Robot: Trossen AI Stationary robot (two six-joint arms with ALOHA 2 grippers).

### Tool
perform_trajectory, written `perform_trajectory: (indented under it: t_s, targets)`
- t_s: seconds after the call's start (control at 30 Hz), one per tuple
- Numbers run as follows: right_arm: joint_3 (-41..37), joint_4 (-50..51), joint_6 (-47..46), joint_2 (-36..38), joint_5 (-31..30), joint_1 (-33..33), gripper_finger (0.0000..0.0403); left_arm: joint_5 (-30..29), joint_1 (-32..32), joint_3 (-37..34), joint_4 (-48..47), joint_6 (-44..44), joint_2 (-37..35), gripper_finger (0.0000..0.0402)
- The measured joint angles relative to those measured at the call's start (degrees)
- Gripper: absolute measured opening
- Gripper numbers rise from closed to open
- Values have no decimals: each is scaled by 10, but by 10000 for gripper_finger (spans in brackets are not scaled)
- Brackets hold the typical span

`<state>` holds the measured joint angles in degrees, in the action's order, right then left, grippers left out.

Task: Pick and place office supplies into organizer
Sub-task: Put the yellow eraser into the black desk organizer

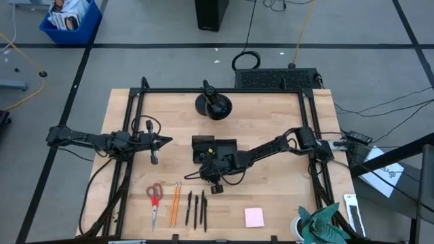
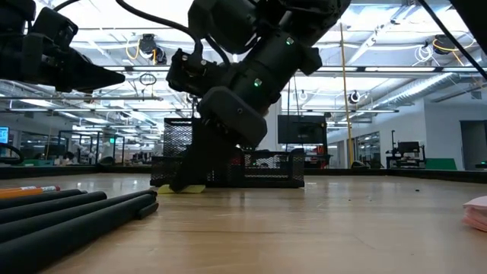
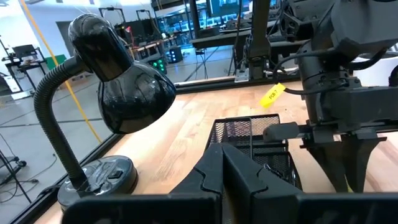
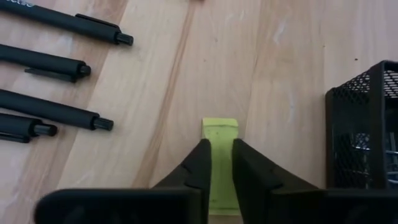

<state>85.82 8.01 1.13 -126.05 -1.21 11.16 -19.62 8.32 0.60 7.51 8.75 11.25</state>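
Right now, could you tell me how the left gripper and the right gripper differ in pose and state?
The left gripper hangs above the table, left of the organizer; the right gripper is down at the tabletop just in front of it. The left gripper is shut on nothing; the right gripper's fingers flank a small yellow item. Both are dark two-finger grippers.

Organizer (image 1: 215, 147): sitting mid-table, in front of the lamp (image 1: 213, 103).
Yellow item (image 4: 220, 155): lying on the table just beside the organizer, between the right gripper's (image 4: 221, 163) fingers.
Scissors (image 1: 154, 200), pencils (image 1: 174, 203), pens (image 1: 196, 209): lying side by side near the front edge.
Pad (image 1: 254, 217): lying right of the pens.
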Motion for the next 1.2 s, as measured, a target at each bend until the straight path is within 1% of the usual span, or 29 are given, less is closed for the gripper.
perform_trajectory:
  t_s: [0.1, 0.3, 0.43, 0.63, 0.73, 0.83, 0.97, 1.1, 1.2]
  targets:
    - [0, 0, 0, 3, 0, 0, 26, 0, 0, 0, 0, 0, 0, 6]
    - [-3, 3, -2, 23, 0, 1, 37, 0, 0, 0, 0, 0, 0, 6]
    - [-3, -6, 8, 43, -4, 6, 35, 0, 0, 0, 0, 0, 0, 6]
    - [-3, -7, 39, 65, -46, 14, 30, 0, 0, 0, 0, 0, 0, 6]
    - [-2, -8, 57, 80, -92, 11, 29, 0, 0, 0, 0, 0, 0, 6]
    - [-2, -11, 73, 90, -122, -1, 28, 0, 0, 0, 0, 0, 0, 6]
    - [-1, -13, 82, 96, -123, -24, 28, 0, 0, 0, 0, 0, 0, 6]
    - [-1, 9, 76, 95, -120, -45, 28, 0, 0, 0, 0, 1, 0, 6]
    - [-1, 14, 68, 95, -105, -47, 28, 0, 0, 0, 0, 1, 0, 6]
